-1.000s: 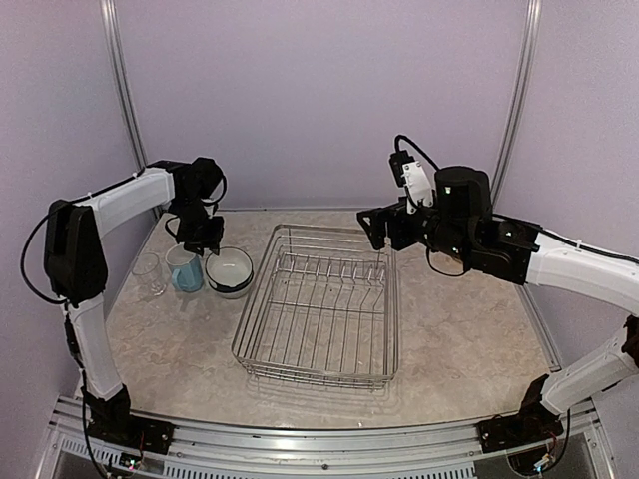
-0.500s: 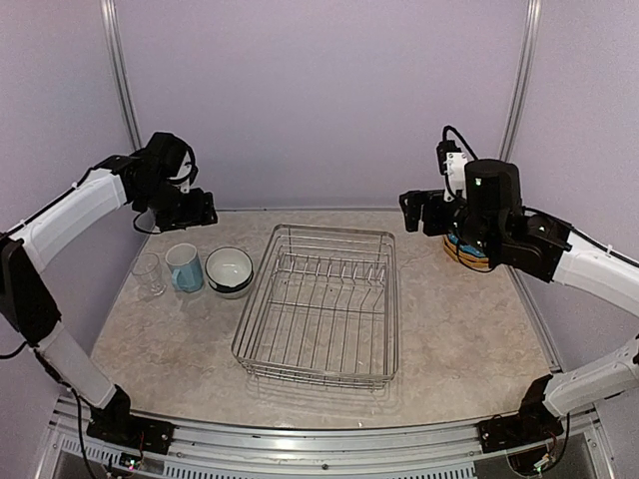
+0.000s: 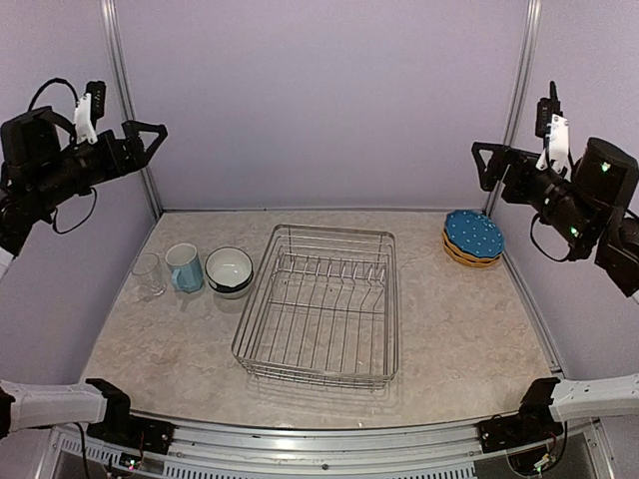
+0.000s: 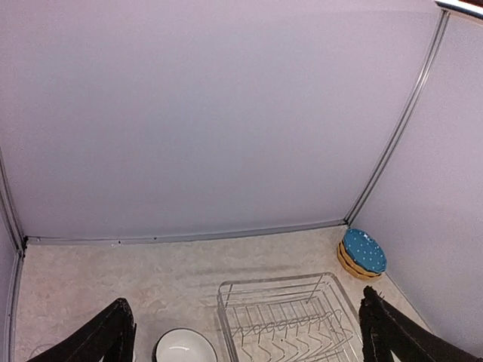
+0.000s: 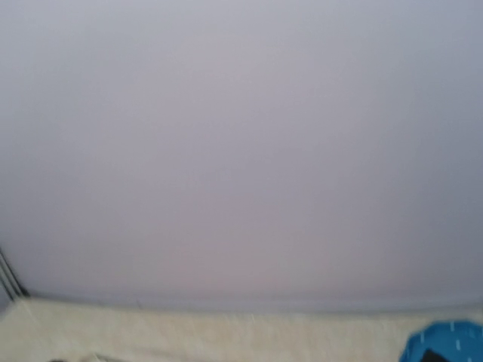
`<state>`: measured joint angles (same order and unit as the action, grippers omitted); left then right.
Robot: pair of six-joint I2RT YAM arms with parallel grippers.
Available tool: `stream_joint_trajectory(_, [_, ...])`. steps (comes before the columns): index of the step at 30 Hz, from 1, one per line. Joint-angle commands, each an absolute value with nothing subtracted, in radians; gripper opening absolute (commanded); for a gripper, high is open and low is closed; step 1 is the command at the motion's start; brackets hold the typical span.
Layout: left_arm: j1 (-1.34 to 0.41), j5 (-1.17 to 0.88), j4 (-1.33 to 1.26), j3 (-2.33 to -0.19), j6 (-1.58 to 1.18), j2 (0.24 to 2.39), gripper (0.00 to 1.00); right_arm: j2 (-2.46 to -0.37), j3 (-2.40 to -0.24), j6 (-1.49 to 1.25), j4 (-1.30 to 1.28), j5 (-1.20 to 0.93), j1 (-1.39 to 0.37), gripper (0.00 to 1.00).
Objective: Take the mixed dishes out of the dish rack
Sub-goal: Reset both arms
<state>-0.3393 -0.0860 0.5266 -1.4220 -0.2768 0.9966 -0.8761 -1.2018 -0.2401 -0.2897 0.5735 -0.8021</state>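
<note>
Left tool (image 3: pixel 155 145) and right tool (image 3: pixel 482 167) both hang spread apart and empty, so a careless low swing could knock the round blue plate (image 3: pixel 474 233) off the worktop (image 3: pixel 469 339).

One rectangular silver wire dish rack (image 3: pixel 315 376) sits mid-frame in the top view. At centre left stand one clear glass (image 3: pixel 148 274), one light blue mug (image 3: pixel 185 267) and one stack of bowls, the top one with a white inside (image 3: pixel 230 271). At the right edge, one dotted blue plate (image 3: pixel 473 234) tops a yellow-orange plate stack (image 3: pixel 467 262) whose number cannot be told.
</note>
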Motion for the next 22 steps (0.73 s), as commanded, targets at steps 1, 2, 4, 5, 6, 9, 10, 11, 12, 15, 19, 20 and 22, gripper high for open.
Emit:
stream_joint_trajectory(1, [-0.337, -0.119, 0.508, -1.482, -0.255, 0.935, 0.99, -0.816, -1.249, -0.171, -0.29, 0.531, -0.796, 1.0])
stream_joint_trajectory(2, [-0.337, -0.117, 0.503, -1.49, -0.257, 0.914, 0.99, -0.811, -1.257, -0.165, -0.292, 0.529, -0.796, 1.0])
stream_joint_trajectory(4, [-0.337, -0.109, 0.497, -1.502, -0.258, 0.87, 0.99, -0.81, -1.271, -0.155, -0.294, 0.521, -0.796, 1.0])
stream_joint_trajectory(5, [-0.336, -0.104, 0.493, -1.508, -0.258, 0.849, 0.99, -0.807, -1.276, -0.15, -0.291, 0.516, -0.796, 1.0])
stream_joint_trajectory(6, [-0.337, -0.099, 0.488, -1.511, -0.258, 0.835, 0.99, -0.807, -1.279, -0.146, -0.287, 0.513, -0.795, 1.0])
stream_joint_trajectory(9, [-0.337, -0.084, 0.471, -1.514, -0.252, 0.785, 0.99, -0.808, -1.282, -0.137, -0.273, 0.506, -0.796, 1.0])
stream_joint_trajectory(10, [-0.336, -0.08, 0.465, -1.514, -0.248, 0.769, 0.99, -0.808, -1.282, -0.135, -0.268, 0.505, -0.797, 1.0])
stream_joint_trajectory(11, [-0.336, -0.075, 0.461, -1.515, -0.244, 0.762, 0.99, -0.808, -1.282, -0.132, -0.266, 0.503, -0.796, 1.0])
stream_joint_trajectory(12, [-0.336, -0.07, 0.46, -1.517, -0.241, 0.755, 0.99, -0.808, -1.28, -0.131, -0.262, 0.5, -0.795, 1.0])
stream_joint_trajectory(15, [-0.337, -0.057, 0.468, -1.526, -0.234, 0.747, 0.99, -0.801, -1.272, -0.131, -0.249, 0.498, -0.797, 1.0])
stream_joint_trajectory(19, [-0.336, -0.049, 0.472, -1.527, -0.237, 0.747, 0.99, -0.771, -1.241, -0.123, -0.227, 0.491, -0.796, 1.0])
stream_joint_trajectory(20, [-0.337, -0.046, 0.472, -1.528, -0.239, 0.749, 0.99, -0.77, -1.236, -0.112, -0.226, 0.488, -0.796, 1.0])
stream_joint_trajectory(22, [-0.337, -0.042, 0.472, -1.527, -0.243, 0.757, 0.99, -0.786, -1.259, -0.121, -0.27, 0.554, -0.796, 1.0])
